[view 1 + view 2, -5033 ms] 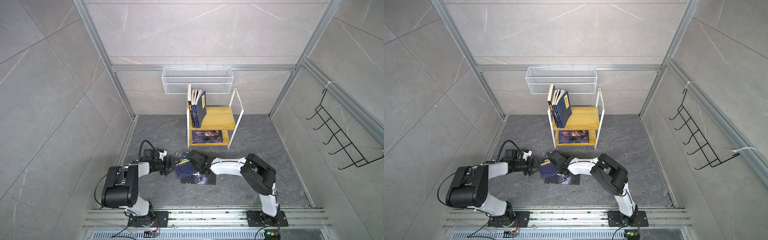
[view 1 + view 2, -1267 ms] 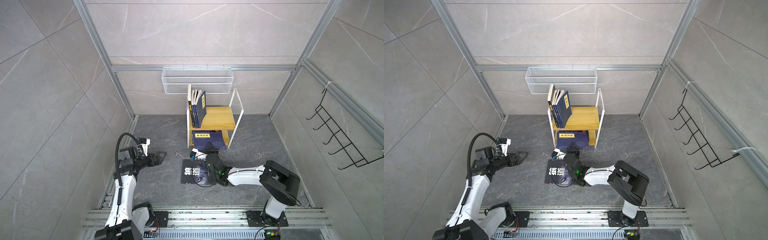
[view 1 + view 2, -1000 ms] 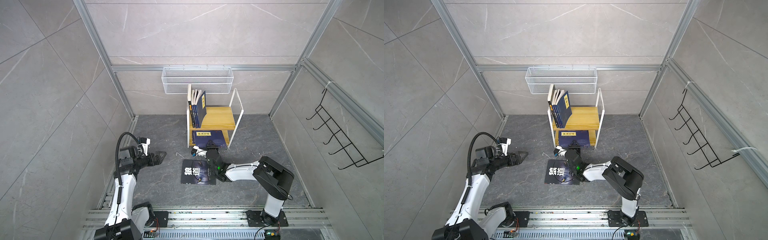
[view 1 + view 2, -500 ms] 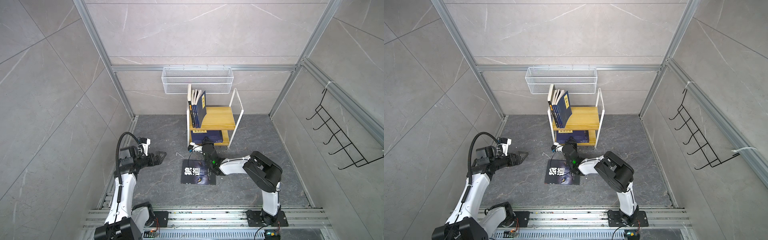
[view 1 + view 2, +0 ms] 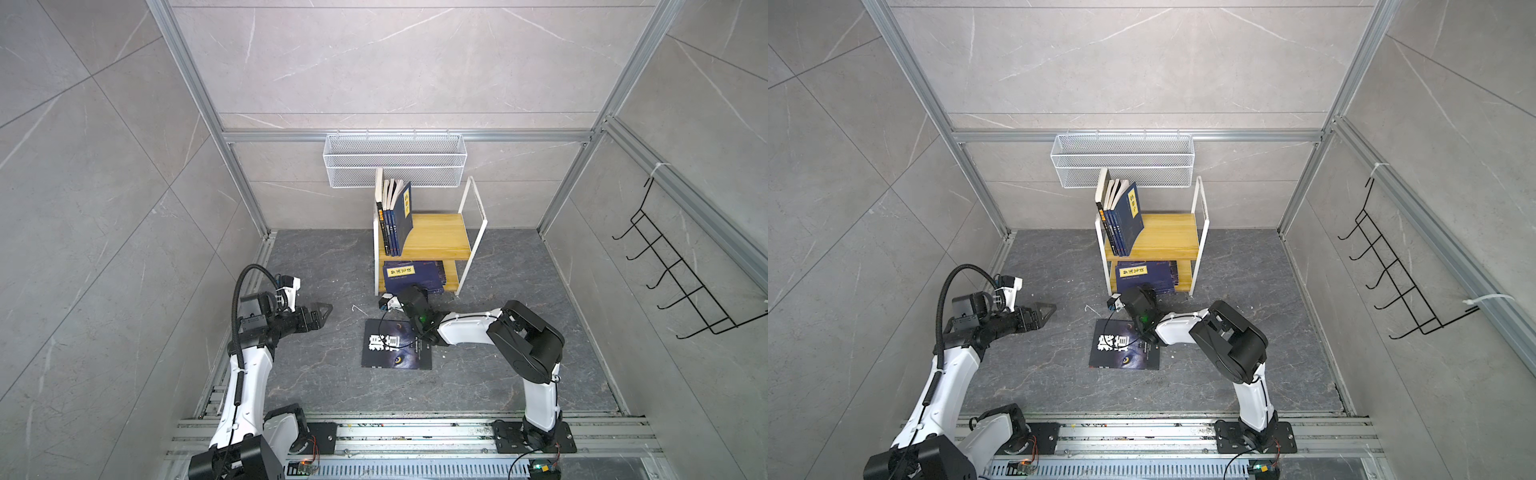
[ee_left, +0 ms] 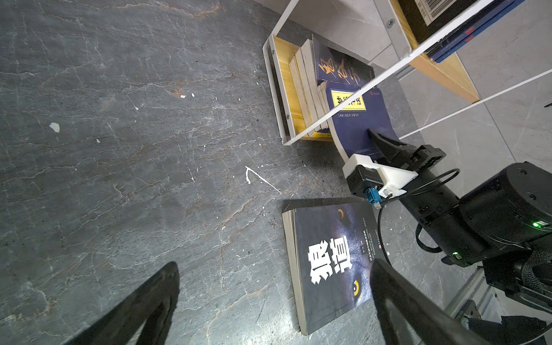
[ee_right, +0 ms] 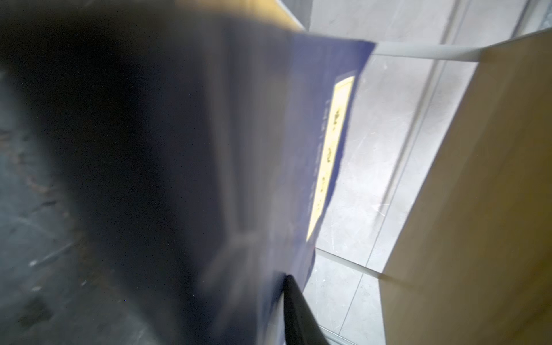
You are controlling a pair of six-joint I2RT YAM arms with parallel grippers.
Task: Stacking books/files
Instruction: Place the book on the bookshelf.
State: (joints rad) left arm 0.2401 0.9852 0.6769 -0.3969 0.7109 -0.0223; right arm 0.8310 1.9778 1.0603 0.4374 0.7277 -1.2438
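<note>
A wooden rack [image 5: 1150, 254] with a white wire frame stands at the back of the dark stone surface [image 5: 332, 374]. A white mesh basket [image 5: 395, 166] hangs on the wall above it.

On the rack's upper shelf [image 5: 440, 237], upright books [image 5: 403, 212] lean together at one end. There is one black spine, then navy spines, with a navy cover bearing a yellow label in front, about five in all.

On the lower shelf [image 5: 451, 274] lies a flat stack [image 6: 306, 83] whose count I cannot tell. A cover with gold calligraphy shows in it. On top is a navy book [image 5: 409, 278] with a yellow label, jutting out past the shelf's front.

The right gripper [image 5: 417, 288] is at that jutting edge, with one finger [image 6: 385, 145] lying on the cover. I cannot tell whether it grips, as its wrist view is blurred.

One black book [image 5: 390, 353] with white characters lies flat on the surface, partly under the right arm.

The left gripper [image 5: 324, 313] is spread wide, holds nothing and hovers over the surface well apart from the rack.
</note>
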